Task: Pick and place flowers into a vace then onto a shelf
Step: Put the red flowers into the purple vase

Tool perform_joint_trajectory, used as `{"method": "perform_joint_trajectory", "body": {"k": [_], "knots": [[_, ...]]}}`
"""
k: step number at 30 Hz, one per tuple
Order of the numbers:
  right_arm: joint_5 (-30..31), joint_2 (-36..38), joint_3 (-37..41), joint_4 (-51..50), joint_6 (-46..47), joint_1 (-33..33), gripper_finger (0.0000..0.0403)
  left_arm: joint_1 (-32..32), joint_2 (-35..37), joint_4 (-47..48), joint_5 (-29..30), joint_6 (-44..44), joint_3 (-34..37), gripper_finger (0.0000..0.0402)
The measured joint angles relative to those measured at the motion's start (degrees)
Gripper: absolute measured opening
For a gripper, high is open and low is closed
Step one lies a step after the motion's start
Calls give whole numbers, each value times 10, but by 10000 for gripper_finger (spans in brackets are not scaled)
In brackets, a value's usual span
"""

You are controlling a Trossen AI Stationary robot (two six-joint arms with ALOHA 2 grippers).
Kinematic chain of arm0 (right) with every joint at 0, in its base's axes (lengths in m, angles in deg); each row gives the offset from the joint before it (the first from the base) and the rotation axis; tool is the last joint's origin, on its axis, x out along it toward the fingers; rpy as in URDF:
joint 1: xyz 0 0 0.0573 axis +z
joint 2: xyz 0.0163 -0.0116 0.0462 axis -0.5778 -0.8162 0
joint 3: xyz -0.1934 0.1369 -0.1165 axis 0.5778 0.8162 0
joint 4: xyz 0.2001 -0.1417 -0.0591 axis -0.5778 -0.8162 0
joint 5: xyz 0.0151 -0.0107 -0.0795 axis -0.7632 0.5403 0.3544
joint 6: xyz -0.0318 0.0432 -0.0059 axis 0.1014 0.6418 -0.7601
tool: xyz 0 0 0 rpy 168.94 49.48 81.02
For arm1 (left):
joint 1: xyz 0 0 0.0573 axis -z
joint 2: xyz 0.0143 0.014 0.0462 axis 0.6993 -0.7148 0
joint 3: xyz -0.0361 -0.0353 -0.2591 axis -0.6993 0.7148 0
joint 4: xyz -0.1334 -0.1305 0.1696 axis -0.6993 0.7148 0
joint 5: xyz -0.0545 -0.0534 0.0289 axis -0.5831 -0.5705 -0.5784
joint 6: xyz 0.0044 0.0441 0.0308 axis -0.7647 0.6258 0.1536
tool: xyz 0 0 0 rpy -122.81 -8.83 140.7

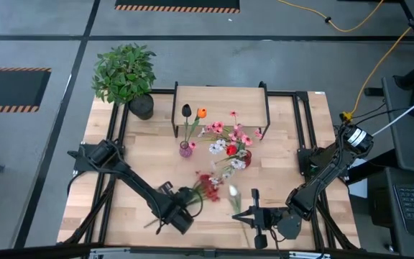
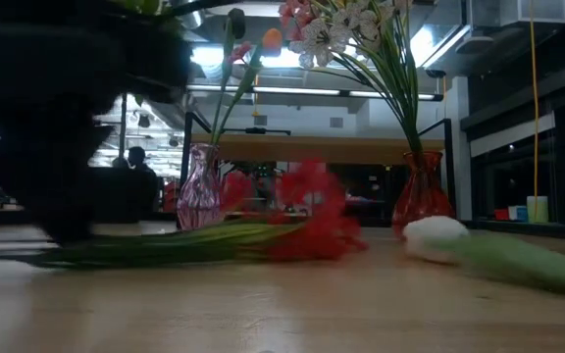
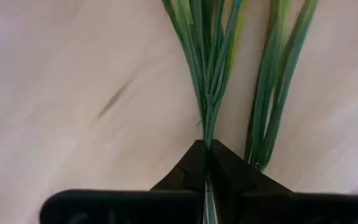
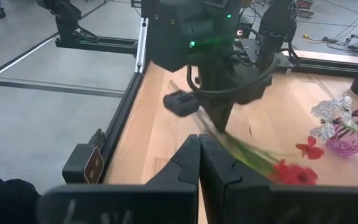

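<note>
Red flowers (image 1: 207, 185) lie on the wooden table, their green stems (image 3: 211, 68) running toward the near left. My left gripper (image 1: 182, 216) is shut on those stems. A second bunch of stems (image 3: 277, 106) lies just beside the fingers, outside them. A white flower (image 1: 233, 193) lies to the right of the red ones. My right gripper (image 1: 239, 214) hangs shut and empty near the front edge, pointing at the left gripper. A pink vase (image 1: 186, 149) and a red vase (image 1: 244, 157), both with flowers in them, stand in front of the shelf (image 1: 221, 108). My left gripper pinches a thin bunch of the red flowers' green stems (image 3: 208, 138) between its two fingertips, on the half away from the blooms. The fingers come steeply from above. The stems and red blooms (image 2: 307, 230) lie flat on the table.
A bushy potted plant (image 1: 124, 72) stands at the table's far left corner. The shelf's black legs (image 1: 267, 108) stand close behind the vases. Bare wood lies along the left side and the near edge (image 1: 121, 180).
</note>
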Motion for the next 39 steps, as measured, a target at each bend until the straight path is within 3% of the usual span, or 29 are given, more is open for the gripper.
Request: {"method": "perform_joint_trajectory", "body": {"k": [7,15,23,30,39], "knots": [[0,0,0,-4,3,0,3,-2,42,112,43,-30,0,5],[0,0,0,-7,3,0,3,33,95,138,64,-25,-1,4],[0,0,0,-11,2,0,3,99,177,146,141,-59,27,4],[0,0,0,-13,2,0,3,145,255,80,230,-79,111,3],[0,0,0,-12,5,0,3,157,337,-26,338,-71,241,3]]}}
